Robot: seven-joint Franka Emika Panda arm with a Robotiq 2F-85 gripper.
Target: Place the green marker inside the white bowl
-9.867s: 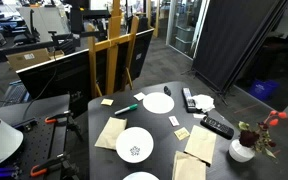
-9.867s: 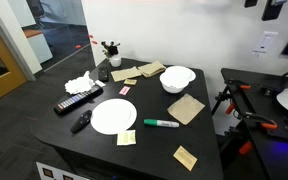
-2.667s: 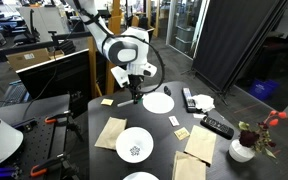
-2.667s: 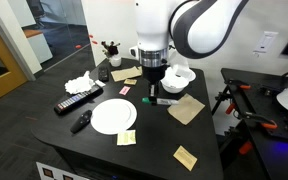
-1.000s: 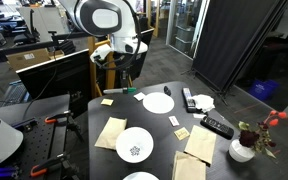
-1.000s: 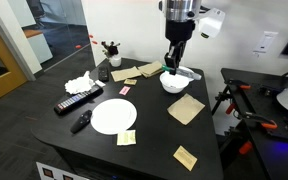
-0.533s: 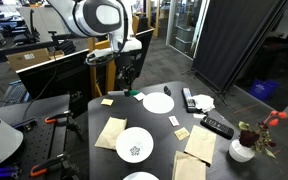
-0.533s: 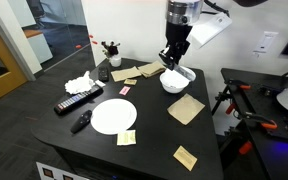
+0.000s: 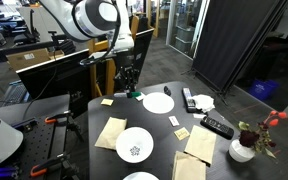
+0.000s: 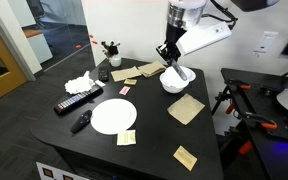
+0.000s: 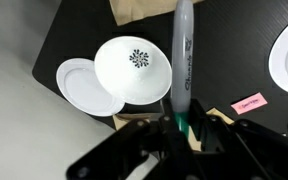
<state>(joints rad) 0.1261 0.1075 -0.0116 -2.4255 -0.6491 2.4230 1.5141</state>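
gripper [image 11: 181,130] was clamped on the green marker [image 11: 182,60]. white bowl [image 11: 134,68] sat ahead-left of it. it needed to centre over the bowl and go low before releasing.

On the tabletop [image 10: 154,150] the bowl [image 11: 134,68] lies beside a smaller dish [image 11: 79,88] (rims overlapping in the wrist view). A plate [image 10: 113,116] lies between bowl and remote [image 10: 76,101].

The green marker [image 11: 183,60] is clamped between the jaws of the gripper [image 11: 184,132] and is seen alongside the rim of the white bowl [image 11: 132,70], by which a smaller plain white dish [image 11: 77,88] is partly overlapped.
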